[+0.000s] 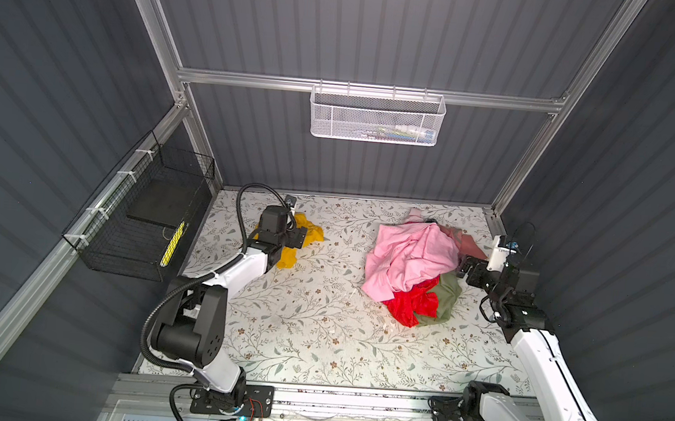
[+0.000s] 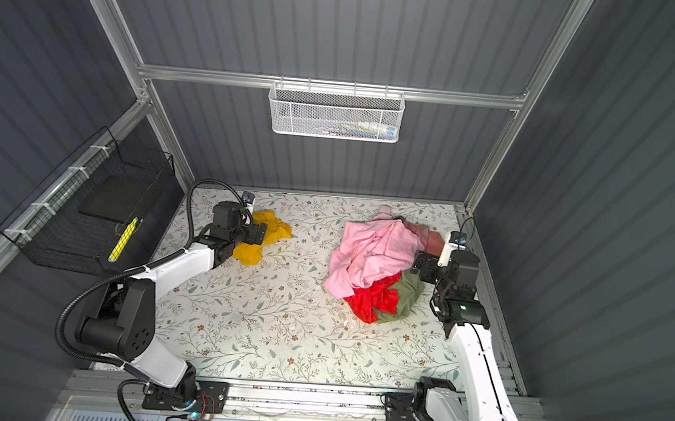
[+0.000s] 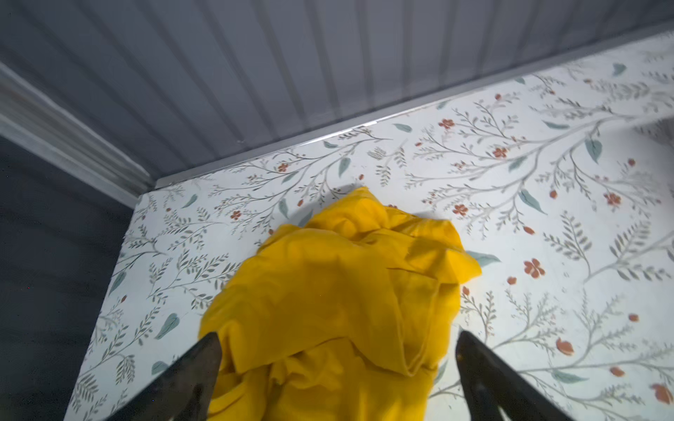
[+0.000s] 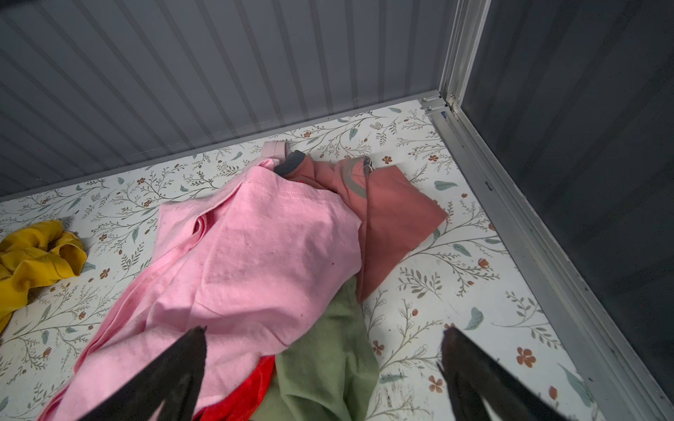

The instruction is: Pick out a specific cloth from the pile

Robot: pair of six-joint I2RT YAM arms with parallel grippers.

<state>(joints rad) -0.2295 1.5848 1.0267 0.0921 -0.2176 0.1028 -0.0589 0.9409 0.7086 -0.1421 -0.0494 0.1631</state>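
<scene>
The cloth (image 1: 311, 231) (image 2: 275, 227) (image 3: 328, 291) is a crumpled mustard-yellow garment lying on the floral table at the back left, apart from the pile. My left gripper (image 1: 303, 238) (image 3: 338, 335) hovers just over it, open wide, with a finger on either side of the fabric and no grip. The pile (image 1: 410, 259) (image 2: 372, 252) (image 4: 255, 255) sits at the back right: light pink on top, with red, olive green and dusty rose below. Next to the pile's right edge, my right gripper (image 1: 463, 268) (image 4: 324, 330) is open and holds nothing.
A black wire basket (image 1: 139, 211) hangs on the left wall, and a white mesh basket (image 1: 377, 115) hangs on the back wall. Aluminium frame rails (image 4: 510, 218) border the table's right side and back corners. The floral table top (image 1: 317, 322) stretches between the two arms.
</scene>
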